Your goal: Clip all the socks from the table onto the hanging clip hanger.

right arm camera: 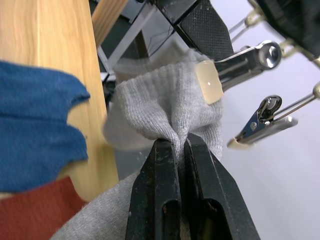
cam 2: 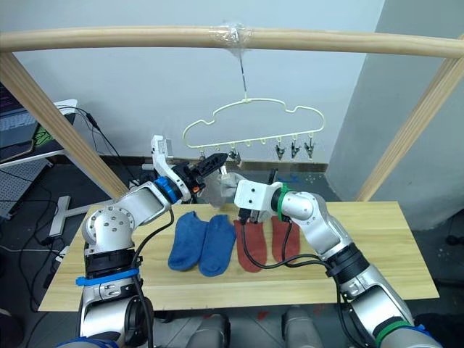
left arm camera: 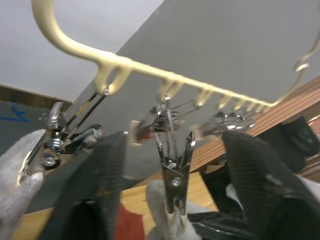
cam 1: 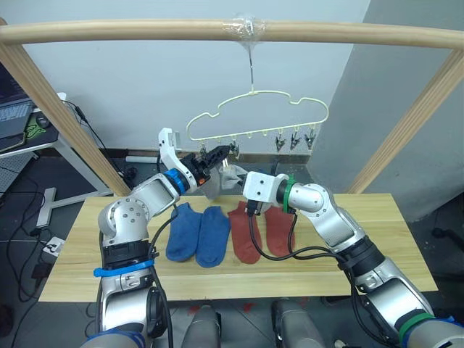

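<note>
Hanger [cam 1: 255,110] hangs by its hook from a wooden pole [cam 1: 217,30] above the table [cam 1: 377,225]; six clips along its bottom bar. L. tool [cam 1: 214,155] raised to the bar's left end, its fingers [left arm camera: 100,180] spread wide either side of a hanging clip [left arm camera: 172,172] (left wrist view), not touching it. A neighbouring clip [right arm camera: 240,60] bites the edge of a grey sock [right arm camera: 165,110], which hangs just below the left clips. R. tool [right arm camera: 177,165] is pinched tight on a fold of grey sock fabric (right wrist view), just under the clip between L. tool's fingers.

On the table, side by side, toes toward the robot: two blue socks [cam 1: 197,233], then two red socks [cam 1: 259,230] to their right, the pairs near each other; inner blue and inner red almost touching. The three right-hand clips [cam 1: 294,141] hang empty. R. arm's black cable [cam 1: 290,254] loops over the red pair.
</note>
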Robot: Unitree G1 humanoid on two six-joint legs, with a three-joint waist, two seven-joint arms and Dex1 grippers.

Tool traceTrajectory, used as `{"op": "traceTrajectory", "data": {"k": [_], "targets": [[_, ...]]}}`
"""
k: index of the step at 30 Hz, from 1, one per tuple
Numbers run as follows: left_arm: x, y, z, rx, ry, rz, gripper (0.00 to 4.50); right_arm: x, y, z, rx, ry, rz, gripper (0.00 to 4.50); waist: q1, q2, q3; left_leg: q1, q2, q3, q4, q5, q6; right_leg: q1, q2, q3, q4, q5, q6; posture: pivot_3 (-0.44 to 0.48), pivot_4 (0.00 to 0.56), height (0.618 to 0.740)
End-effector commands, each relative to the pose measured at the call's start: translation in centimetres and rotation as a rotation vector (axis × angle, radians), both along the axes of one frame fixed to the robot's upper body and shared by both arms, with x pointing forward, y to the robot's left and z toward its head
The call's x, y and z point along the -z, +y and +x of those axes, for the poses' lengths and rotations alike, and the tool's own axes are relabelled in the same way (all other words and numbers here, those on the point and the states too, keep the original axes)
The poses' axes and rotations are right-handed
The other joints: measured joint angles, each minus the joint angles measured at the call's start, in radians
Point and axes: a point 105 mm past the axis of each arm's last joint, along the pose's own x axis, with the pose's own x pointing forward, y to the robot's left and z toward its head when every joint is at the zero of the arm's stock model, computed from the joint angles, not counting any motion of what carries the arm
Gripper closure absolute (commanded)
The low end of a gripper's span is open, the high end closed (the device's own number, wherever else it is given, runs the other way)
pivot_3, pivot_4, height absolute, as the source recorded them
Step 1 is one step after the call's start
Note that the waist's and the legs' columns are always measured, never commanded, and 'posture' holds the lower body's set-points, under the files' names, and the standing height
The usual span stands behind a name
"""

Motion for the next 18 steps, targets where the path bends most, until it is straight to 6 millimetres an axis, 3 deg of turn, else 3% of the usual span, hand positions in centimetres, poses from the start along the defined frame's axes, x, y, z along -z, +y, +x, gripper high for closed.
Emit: {"op": "traceTrajectory", "data": {"k": [1,7,8,11,18], "targets": [[-1.8,0.5,-1.3,0.03,-0.063,-0.003,0.01,-1.3,0.1,0.2,-0.001,-0.023,0.048,4.5,0.002,0.0,0.0,0.0,0.0,0.0,0.0,0.0,0.0,0.0,0.0,0.0,0.0,0.0,0.0,0.054,0.165,0.74],[-1.8,3.5,-5.6,0.046,-0.059,0.114,0.01,-0.4,1.0,1.1,0.032,0.167,0.205,4.5,-0.004,0.0,0.0,0.001,0.001,0.001,-0.003,0.0,0.0,-0.002,0.0,0.001,0.001,-0.001,-0.001,0.09,0.167,0.74],[-1.6,3.4,-5.9,0.046,-0.056,0.153,0.0,0.0,1.1,1.0,0.032,0.224,0.235,3.96,0.0,0.0,0.0,0.0,0.001,-0.001,-0.003,0.0,0.0,-0.002,0.0,0.0,0.002,-0.001,-0.002,0.102,0.169,0.74],[0.3,2.8,-6.8,0.053,-0.089,0.373,0.0,0.5,1.1,0.9,0.03,0.329,0.278,3.06,0.021,0.0,0.0,0.0,0.001,-0.001,-0.003,0.0,0.0,-0.002,0.0,-0.001,0.002,-0.003,-0.005,0.102,0.169,0.74],[1.2,1.6,-7.4,0.019,-0.251,0.495,0.0,2.0,-0.6,0.3,0.067,0.457,0.32,0.66,0.05,0.0,0.0,-0.002,0.0,-0.001,-0.004,0.0,0.0,-0.003,0.0,-0.001,0.0,-0.005,-0.01,0.122,0.169,0.74]]}}
